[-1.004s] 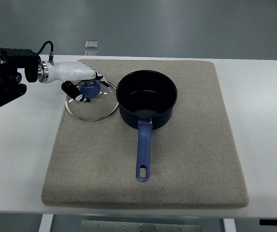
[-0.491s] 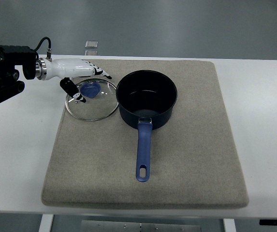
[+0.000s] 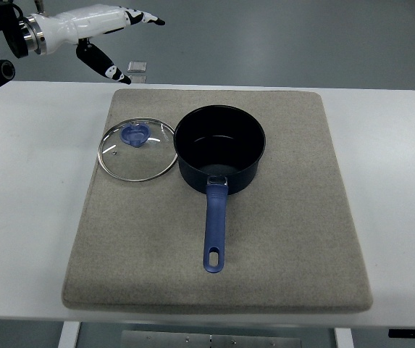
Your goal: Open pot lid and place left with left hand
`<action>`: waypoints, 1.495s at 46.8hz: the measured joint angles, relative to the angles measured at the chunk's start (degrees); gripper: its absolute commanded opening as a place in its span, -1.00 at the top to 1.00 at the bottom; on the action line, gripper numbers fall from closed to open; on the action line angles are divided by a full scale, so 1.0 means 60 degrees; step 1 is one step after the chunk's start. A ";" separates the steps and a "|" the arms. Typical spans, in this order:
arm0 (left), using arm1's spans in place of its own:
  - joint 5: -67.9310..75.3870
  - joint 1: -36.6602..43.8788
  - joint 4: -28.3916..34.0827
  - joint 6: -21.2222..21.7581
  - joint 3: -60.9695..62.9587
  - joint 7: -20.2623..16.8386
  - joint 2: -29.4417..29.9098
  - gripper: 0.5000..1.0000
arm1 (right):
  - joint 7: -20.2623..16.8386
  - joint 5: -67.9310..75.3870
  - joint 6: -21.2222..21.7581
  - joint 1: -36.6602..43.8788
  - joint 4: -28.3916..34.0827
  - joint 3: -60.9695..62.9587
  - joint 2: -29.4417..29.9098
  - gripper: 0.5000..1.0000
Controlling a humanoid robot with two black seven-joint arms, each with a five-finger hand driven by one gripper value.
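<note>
A dark blue pot (image 3: 219, 148) with a long blue handle (image 3: 215, 228) stands uncovered on the grey mat (image 3: 287, 217). Its glass lid (image 3: 137, 150) with a blue knob (image 3: 135, 135) lies flat on the mat just left of the pot, its rim close to the pot's side. My left hand (image 3: 124, 40) is high at the top left corner, well away from the lid, fingers spread and holding nothing. The right arm does not show.
The mat lies on a white table (image 3: 26, 217). A small clear block (image 3: 137, 67) sits at the table's far edge behind the mat. Grey floor lies beyond.
My left hand has let go of the lid's knob and risen up and back toward the top left. The lid stays flat on the mat beside the pot.
</note>
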 measured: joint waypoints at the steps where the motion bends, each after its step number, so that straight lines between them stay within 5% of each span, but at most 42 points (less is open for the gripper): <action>1: -0.0180 0.0008 0.0001 0.0000 -0.0009 0.0000 0.0000 -0.95 | 0.0000 0.0000 0.0000 0.0000 -0.0001 0.0000 0.0000 -0.67; 13: -0.2962 0.0099 0.0164 0.0305 -0.0573 0.0000 -0.0239 -0.95 | 0.0004 0.0000 0.0000 0.0000 -0.0005 0.0000 0.0000 -0.67; 23: -0.5900 0.0614 0.1236 0.0774 -0.0678 0.0000 -0.1501 -0.95 | 0.0006 0.0000 0.0000 0.0001 0.0000 0.0000 0.0000 -0.67; 35: -0.9597 0.0977 0.3214 0.0424 -0.0799 0.0009 -0.2920 -0.94 | 0.0007 0.0000 0.0000 0.0001 0.0000 0.0000 0.0000 -0.67; 50: -1.1054 0.1580 0.3548 0.0220 -0.2185 0.0312 -0.3398 -0.92 | 0.0007 0.0000 0.0000 0.0000 -0.0004 0.0000 0.0000 -0.67; 56: -1.1841 0.1758 0.3779 0.0229 -0.2594 0.0913 -0.3517 -0.90 | 0.0007 0.0000 0.0000 0.0001 -0.0004 0.0000 0.0000 -0.67; 63: -1.3263 0.2021 0.4207 0.0296 -0.2632 0.2556 -0.3836 -0.90 | 0.0004 0.0000 0.0000 -0.0001 -0.0004 0.0000 0.0000 -0.67; 70: -1.3783 0.2235 0.4312 0.0270 -0.2969 0.2902 -0.3952 -0.90 | 0.0004 0.0000 0.0000 0.0000 -0.0002 0.0000 0.0000 -0.67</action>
